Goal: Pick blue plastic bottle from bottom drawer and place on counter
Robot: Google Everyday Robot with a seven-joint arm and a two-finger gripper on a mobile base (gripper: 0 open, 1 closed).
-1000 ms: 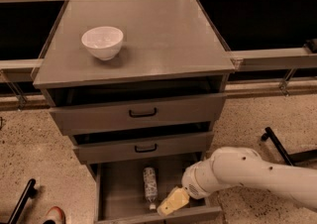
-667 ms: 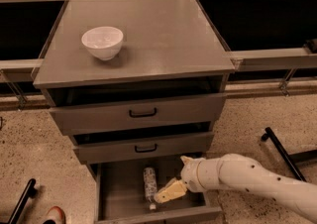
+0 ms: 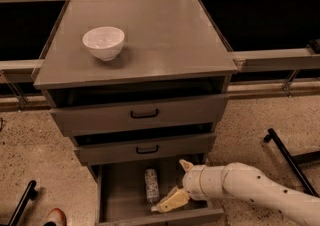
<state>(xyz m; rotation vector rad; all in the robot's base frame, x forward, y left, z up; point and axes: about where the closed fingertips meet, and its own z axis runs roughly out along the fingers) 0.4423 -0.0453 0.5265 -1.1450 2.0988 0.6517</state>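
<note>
The blue plastic bottle [image 3: 151, 186] lies on the floor of the open bottom drawer [image 3: 117, 197], lengthwise, cap toward the front. My gripper [image 3: 167, 203] reaches into the drawer from the right on the white arm; its yellowish fingers sit just right of the bottle's front end, close beside it. The counter [image 3: 165, 35] is the grey cabinet top above.
A white bowl [image 3: 103, 42] stands on the counter's left side. Two upper drawers with black bar handles [image 3: 144, 114] stand slightly ajar above the bottom one. Black leg frames [image 3: 282, 152] stand on the speckled floor to the right, another at the lower left.
My gripper has moved left and deeper into the bottom drawer, coming up beside the bottle. The bottle has not moved.
</note>
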